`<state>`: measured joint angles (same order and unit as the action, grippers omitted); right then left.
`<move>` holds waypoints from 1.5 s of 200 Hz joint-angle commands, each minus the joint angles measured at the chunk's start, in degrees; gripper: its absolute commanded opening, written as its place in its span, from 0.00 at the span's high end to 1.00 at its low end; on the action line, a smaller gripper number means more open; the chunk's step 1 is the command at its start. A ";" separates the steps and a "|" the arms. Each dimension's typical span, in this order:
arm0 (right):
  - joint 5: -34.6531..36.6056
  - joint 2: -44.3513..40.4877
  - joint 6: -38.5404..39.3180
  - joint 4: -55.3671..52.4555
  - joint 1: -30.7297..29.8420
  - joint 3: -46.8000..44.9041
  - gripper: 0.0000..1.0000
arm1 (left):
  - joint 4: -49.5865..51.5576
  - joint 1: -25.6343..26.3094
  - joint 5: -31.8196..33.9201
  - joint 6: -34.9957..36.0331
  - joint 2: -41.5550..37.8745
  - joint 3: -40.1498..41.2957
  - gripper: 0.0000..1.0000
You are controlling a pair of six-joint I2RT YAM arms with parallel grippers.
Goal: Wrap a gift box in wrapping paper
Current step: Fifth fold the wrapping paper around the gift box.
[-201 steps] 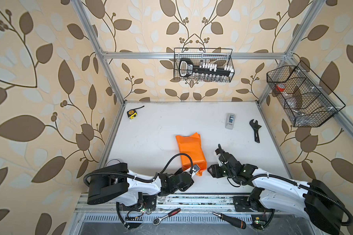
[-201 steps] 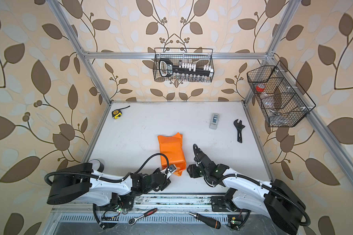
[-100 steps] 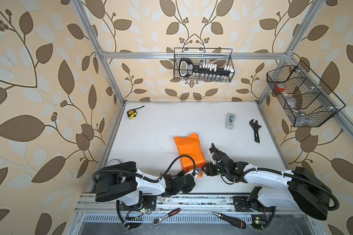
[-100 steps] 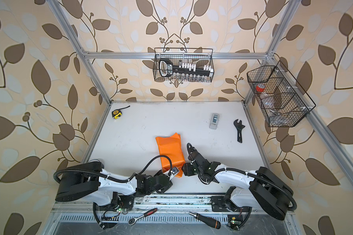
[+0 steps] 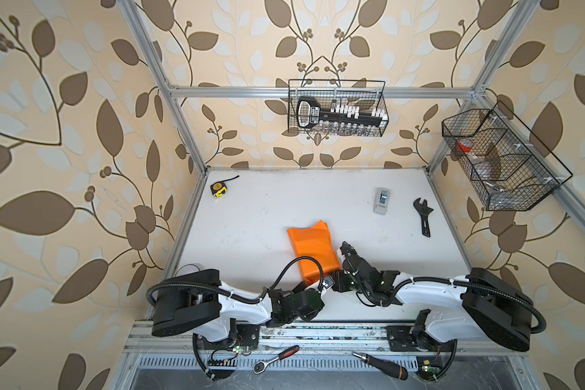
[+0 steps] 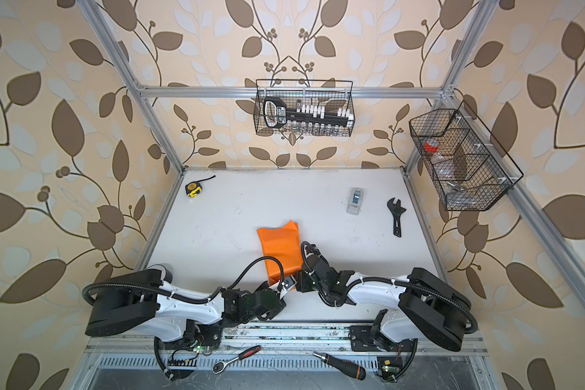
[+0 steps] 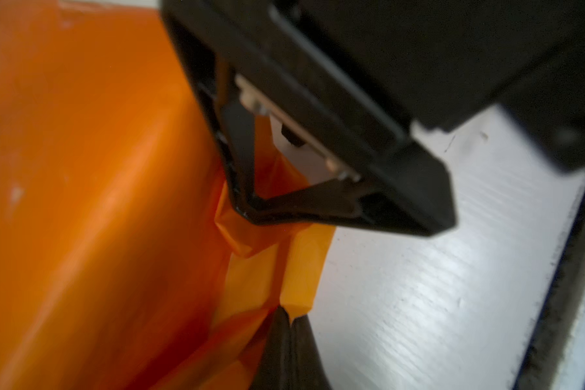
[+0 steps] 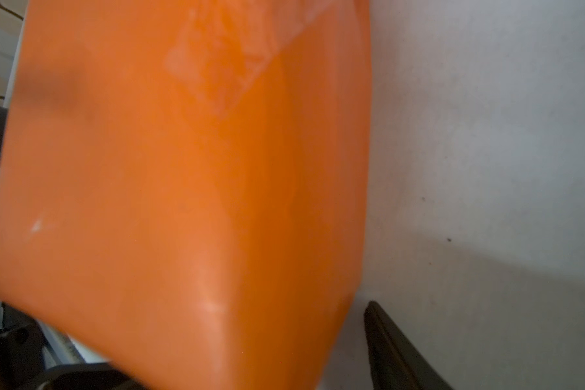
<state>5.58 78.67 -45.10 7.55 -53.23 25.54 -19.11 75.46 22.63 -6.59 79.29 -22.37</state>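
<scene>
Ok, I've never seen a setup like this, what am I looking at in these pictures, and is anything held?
Two robot arms sit at the near edge of a table. Two pictures look down from overhead; two come from cameras on the arms' wrists. On the table lie a parcel of orange wrapping paper, a tape measure, a tape dispenser and a wrench. The left gripper is shut, pinching a paper flap at the parcel's near end. The right gripper stands open beside the parcel, not gripping. No box shows; it is probably inside the paper.
</scene>
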 commanded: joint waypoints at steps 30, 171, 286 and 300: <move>0.45 1.88 -1.86 -0.90 -0.51 1.51 0.39 | -0.55 0.18 3.75 -0.27 -6.66 -0.27 1.00; -5.58 -19.29 10.44 -14.15 7.35 1.53 0.36 | 1.95 -2.09 7.47 -4.87 -8.35 1.20 1.00; 15.75 -16.84 20.69 -11.24 -5.18 -0.87 0.32 | 3.29 -3.96 6.48 -4.74 -8.84 0.79 1.00; 14.19 -19.04 26.74 -7.40 -6.02 -2.82 0.31 | 3.38 -4.22 6.32 -4.67 -9.07 0.95 1.00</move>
<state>15.20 62.85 -27.31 -4.25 -57.93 25.71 -15.68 72.23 27.51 -10.72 72.12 -21.56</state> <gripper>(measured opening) 0.686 0.055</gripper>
